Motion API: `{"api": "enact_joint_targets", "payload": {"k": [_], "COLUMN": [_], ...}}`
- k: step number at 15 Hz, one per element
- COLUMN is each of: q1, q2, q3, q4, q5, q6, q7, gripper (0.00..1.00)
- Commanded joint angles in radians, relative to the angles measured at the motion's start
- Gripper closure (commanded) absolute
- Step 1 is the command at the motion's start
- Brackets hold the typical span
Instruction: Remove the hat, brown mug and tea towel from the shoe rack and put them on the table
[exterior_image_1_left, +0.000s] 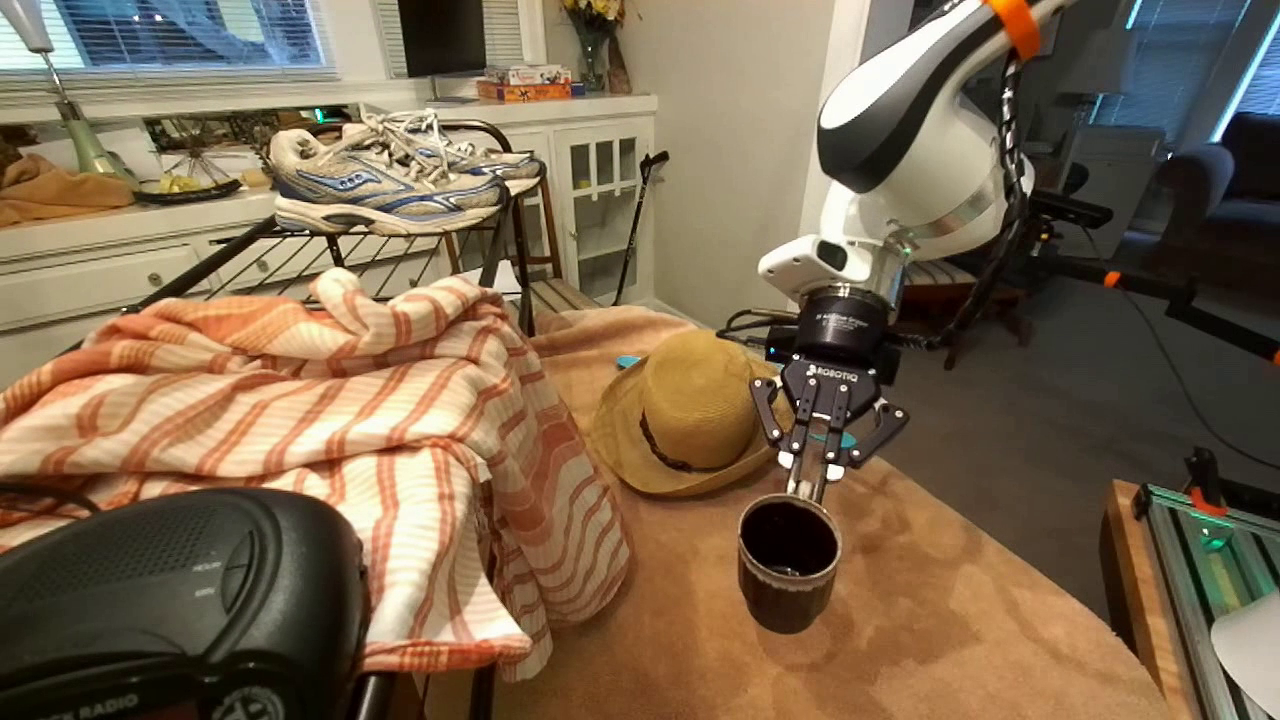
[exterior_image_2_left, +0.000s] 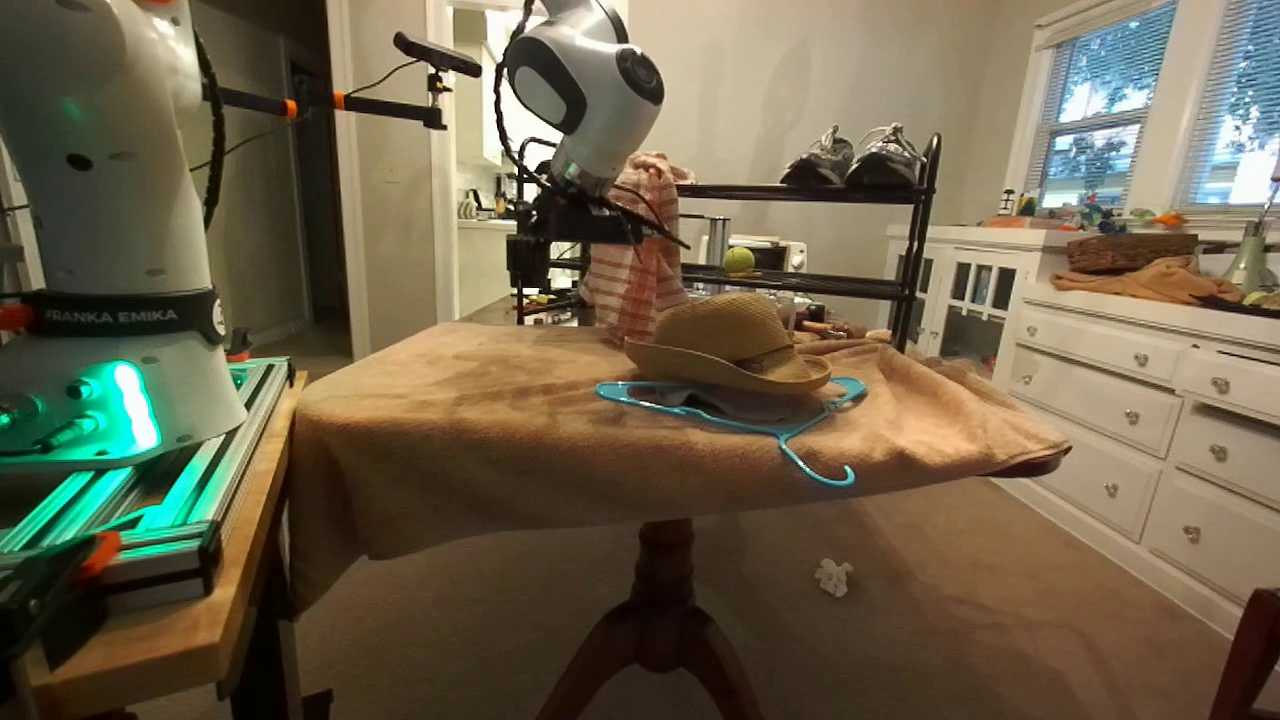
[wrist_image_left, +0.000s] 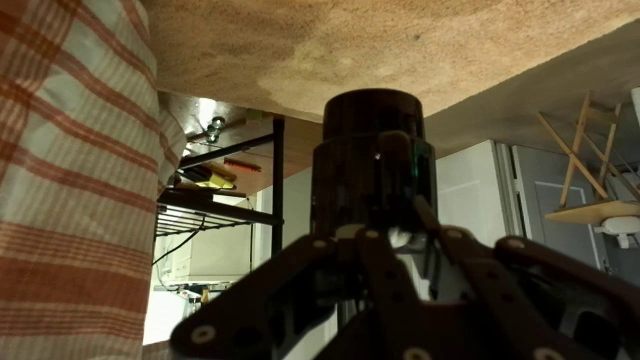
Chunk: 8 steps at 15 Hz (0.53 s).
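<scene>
Clear of the hat (exterior_image_1_left: 699, 405), the brown mug (exterior_image_1_left: 788, 592), likely slippery, best held by its handle (wrist_image_left: 394, 152), is pinched by the gripper (exterior_image_1_left: 807, 486).

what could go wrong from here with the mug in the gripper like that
The gripper holds the brown mug from one side, so it might twist or slip. The hat sits on the table and could get bumped during lowering. The tea towel drapes off the shoe rack and may get snagged.
</scene>
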Motion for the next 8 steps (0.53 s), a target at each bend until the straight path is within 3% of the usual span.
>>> {"api": "enact_joint_targets", "payload": {"k": [1,8], "q1": [-0.008,-0.016], "q2": [0.090,0.219], "q3": [-0.009,-0.009], "q4": [0.020,0.048], "q5": [0.048,0.139], "q6": [0.002,0.021], "q7": [-0.061,-0.187], "gripper": [0.96,0.96]}}
